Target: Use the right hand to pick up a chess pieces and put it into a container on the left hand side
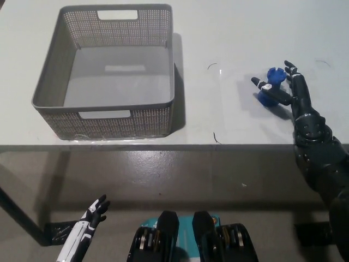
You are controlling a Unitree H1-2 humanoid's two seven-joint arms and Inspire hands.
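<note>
Right now the blue chess piece (269, 88) sits on the white worktop (229, 120), far right, well apart from the grey mesh basket (103, 117) at the left. It looks tilted rather than upright, top toward the far edge, base nearer us; we can't tell if it's lying flat.

Our black right robot hand (286, 87) is at the piece: one digit lies across its front, the others stand just beyond it. Fingers apart, not clamped, so no grasp yet. White left robot hand (90, 221) rests low at lower left, below the worktop edge, fingers spread, holding nothing.

Step in hand, as we judge it: get a firm grip on the piece.
- Close evenly from both sides on the narrow stem, not the wide base.
- Piece seems unsteady, so we close slowly; a one-sided push would likely roll it away or off the near edge.
- Lift straight up before swinging left.
- Clear the basket's near wall, then release over its empty floor.
</note>
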